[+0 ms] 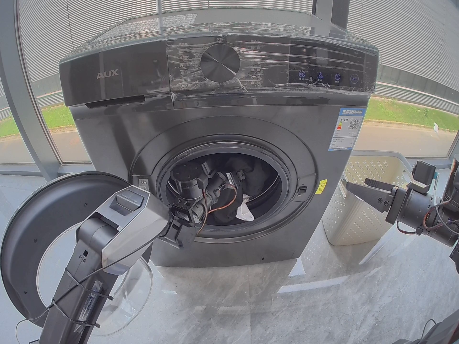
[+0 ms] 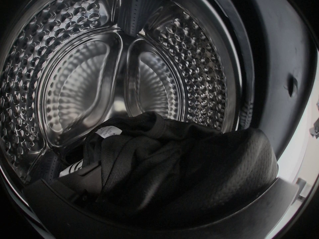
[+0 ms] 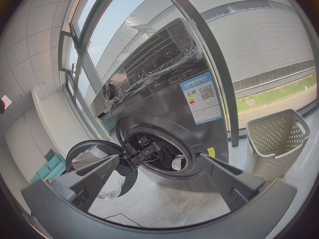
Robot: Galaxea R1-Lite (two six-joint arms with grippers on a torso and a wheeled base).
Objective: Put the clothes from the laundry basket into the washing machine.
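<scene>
Clothes (image 2: pixel 172 160) at drum (image 2: pixel 83 83) front edge look soft, light, so pinch a raised fold; right gripper (image 3: pixel 158 159) apart, left gripper (image 1: pixel 217 189) cannot tell.

- Glossy floor (image 1: pixel 311 306) of pale grey marbled stone, with bright streaks of reflected daylight.
- Tall windows (image 1: pixel 416 34) across the whole back of the room, down to floor level.
- Grey frame post (image 1: pixel 19 96) slanting at the left edge of the head view, a second one upright near the middle.
- Outside, a large building (image 1: pixel 95 5) with fine horizontal ribbing.
- Below it, a green grass strip (image 1: pixel 411 113) and a pale road (image 1: pixel 406 139).
- White tiled wall (image 3: pixel 33 34) at the side, in the right wrist view.
- Teal seats (image 3: pixel 53 163) against that wall, far off.
- Hazy blue sky (image 3: pixel 113 20); strong, even daylight throughout.
</scene>
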